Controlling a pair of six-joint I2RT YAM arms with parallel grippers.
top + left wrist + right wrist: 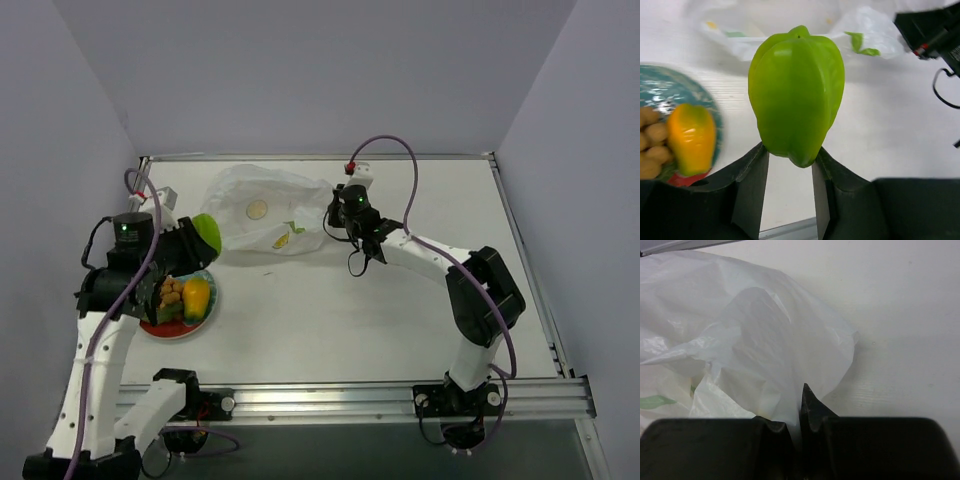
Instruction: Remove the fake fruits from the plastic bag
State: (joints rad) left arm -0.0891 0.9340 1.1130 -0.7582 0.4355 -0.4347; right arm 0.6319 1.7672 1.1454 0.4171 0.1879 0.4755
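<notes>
Left gripper (196, 240) (790, 156) is clenched on the lime green fruit (208, 232) (796, 95), both fingers pressed against the lower flanks of the ribbed body, stem end pointing away from the wrist. The fruit is outside the plastic bag (262, 205) (870, 27) (755, 340), near the left edge of the worktop (380, 310), between the bag and the plate (170, 331) (662, 82). The plate sits by the left edge, closer to the near side, and carries the yellow-orange mango-shaped fruit (197, 296) (691, 137) beside a cluster of small brown round pieces (172, 291) (652, 142). The bag lies crumpled toward the far edge, left of centre; yellow and green patches show through or on its surface, and it cannot be told whether any is a fruit. Right gripper (335, 212) (796, 415) is at the bag's right-hand end with its jaws closed tight, a fold of the thin white film pinched between the fingertips. The two grippers are well apart
</notes>
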